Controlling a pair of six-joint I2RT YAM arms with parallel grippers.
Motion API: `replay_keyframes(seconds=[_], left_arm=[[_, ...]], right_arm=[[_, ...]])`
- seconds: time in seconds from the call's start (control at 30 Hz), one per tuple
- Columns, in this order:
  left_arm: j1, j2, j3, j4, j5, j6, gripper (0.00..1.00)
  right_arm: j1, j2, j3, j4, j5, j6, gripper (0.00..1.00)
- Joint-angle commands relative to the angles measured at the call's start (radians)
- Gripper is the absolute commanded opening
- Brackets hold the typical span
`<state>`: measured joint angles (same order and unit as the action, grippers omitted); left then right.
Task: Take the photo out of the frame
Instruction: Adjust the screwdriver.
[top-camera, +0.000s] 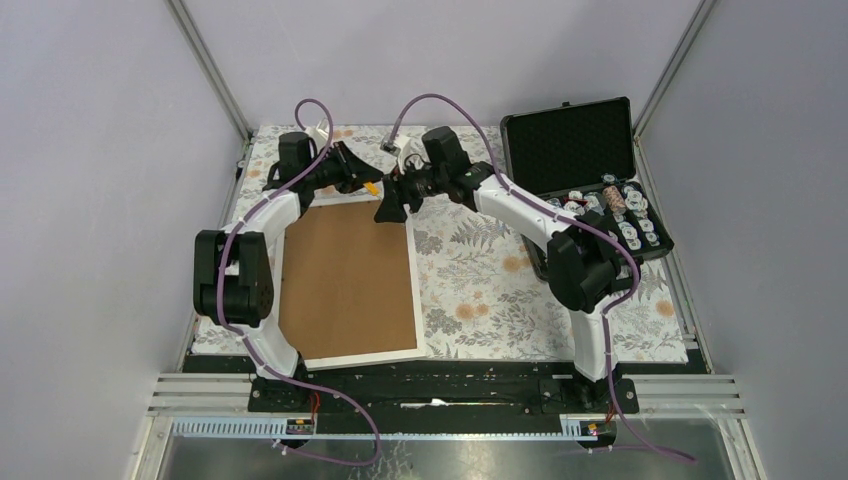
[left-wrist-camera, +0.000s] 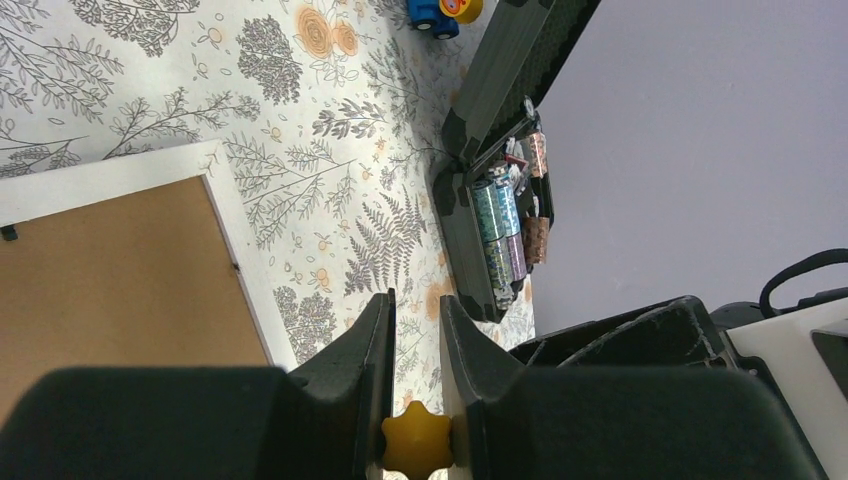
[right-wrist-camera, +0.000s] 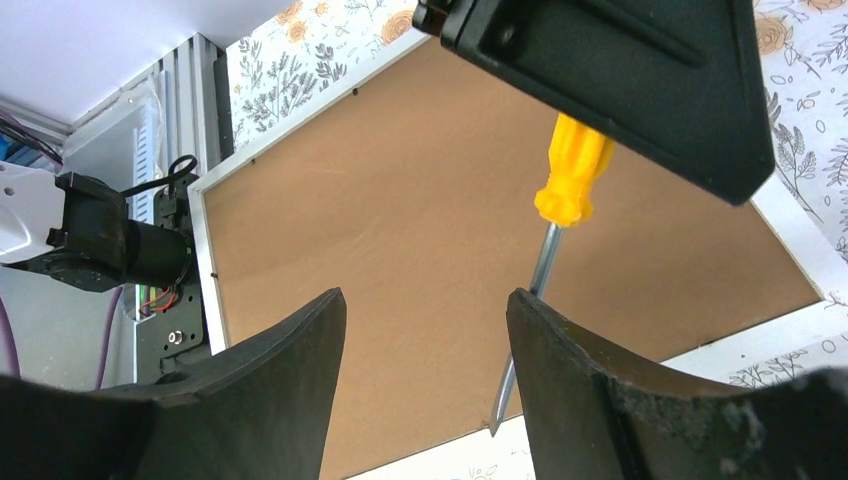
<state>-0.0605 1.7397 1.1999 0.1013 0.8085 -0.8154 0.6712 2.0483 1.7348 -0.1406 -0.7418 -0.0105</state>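
Lower centre: left gripper, dark jaws closed on a yellow lobed handle. Left: frame, brown back up, white border. Centre right: open black case holding small items. Top: blue toy. Beneath: floral cloth.

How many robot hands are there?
2. The left gripper is at the far edge of the frame, shut on a yellow screwdriver. The right gripper is right beside it, open. None seem hidden.

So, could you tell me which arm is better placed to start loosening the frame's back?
Left: the left gripper holds the screwdriver, tip in the air by the right gripper's fingers; the right gripper is open, empty.
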Motion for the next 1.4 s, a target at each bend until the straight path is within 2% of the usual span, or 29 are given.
replay_keyframes(seconds=[0.0, 0.33, 0.37, 0.53, 0.57, 0.6, 0.63, 0.67, 0.83, 0.93, 1.07, 1.37], left_arm=[[0.014, -0.087, -0.001, -0.004, 0.067, -0.015, 0.00], [0.000, -0.089, -0.022, 0.119, 0.125, -0.103, 0.00], [-0.002, -0.094, -0.026, 0.130, 0.127, -0.110, 0.00], [-0.004, -0.106, -0.013, 0.077, 0.126, -0.068, 0.00], [-0.004, -0.108, 0.002, 0.036, 0.130, -0.032, 0.04], [-0.004, -0.110, 0.020, -0.008, 0.139, 0.013, 0.12], [-0.002, -0.107, 0.045, -0.069, 0.159, 0.088, 0.26], [0.003, -0.098, 0.096, -0.189, 0.197, 0.165, 0.33], [0.019, -0.023, 0.327, -0.825, 0.362, 0.755, 0.57], [0.018, 0.012, 0.401, -1.103, 0.396, 1.067, 0.66], [0.018, 0.031, 0.397, -1.222, 0.404, 1.228, 0.66], [-0.009, 0.033, 0.351, -1.224, 0.376, 1.259, 0.64]], right_arm=[[-0.049, -0.044, -0.020, -0.033, 0.095, -0.032, 0.68], [-0.035, 0.028, 0.023, -0.057, 0.126, -0.034, 0.69], [-0.032, 0.035, 0.027, -0.057, 0.123, -0.040, 0.64], [-0.027, 0.031, 0.036, -0.061, 0.064, -0.084, 0.15], [-0.026, 0.023, 0.032, -0.066, 0.049, -0.112, 0.04], [-0.026, 0.013, 0.026, -0.076, 0.037, -0.146, 0.00], [-0.028, 0.002, 0.020, -0.089, 0.020, -0.184, 0.00], [-0.030, -0.008, 0.016, -0.107, -0.008, -0.237, 0.00], [-0.039, -0.038, 0.017, -0.243, -0.131, -0.388, 0.00], [-0.039, -0.034, 0.028, -0.339, -0.204, -0.440, 0.00], [-0.038, -0.029, 0.032, -0.397, -0.260, -0.479, 0.00], [-0.034, -0.033, 0.036, -0.419, -0.296, -0.494, 0.00]])
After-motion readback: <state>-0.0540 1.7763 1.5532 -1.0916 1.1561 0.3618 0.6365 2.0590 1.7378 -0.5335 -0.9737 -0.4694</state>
